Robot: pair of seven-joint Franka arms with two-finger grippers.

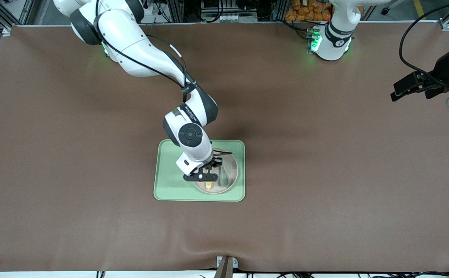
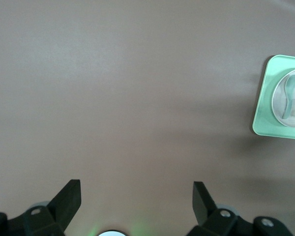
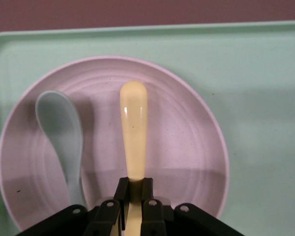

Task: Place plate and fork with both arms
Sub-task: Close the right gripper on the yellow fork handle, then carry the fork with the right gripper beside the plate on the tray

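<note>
Right gripper (image 1: 208, 178), fingers clamped tight partway along the pale-yellow fork (image 3: 133, 129), poised over the plate (image 3: 187, 147). Fork handle extending straight out from the fingertips (image 3: 121, 191), rounded end near the plate's rim; in the front view only a short yellow tip visible below the gripper, long axis running roughly from the table's robot edge toward its camera edge. Whether the fork touches the plate: cannot tell. Grey-green spoon (image 3: 63, 142) lying in the plate just beside the fork, roughly parallel to it, bowl toward the plate's rim. Round off-white plate seated on the light-green tray (image 1: 170, 189), toward the tray's edge nearer the left arm's end. Tray near the middle of the brown table (image 1: 73, 173). Small white lettering on the right arm's wrist, too small to read. Left gripper (image 2: 136, 199), fingers spread wide and holding nothing, waiting over bare table at the left arm's end, well apart from the tray.
</note>
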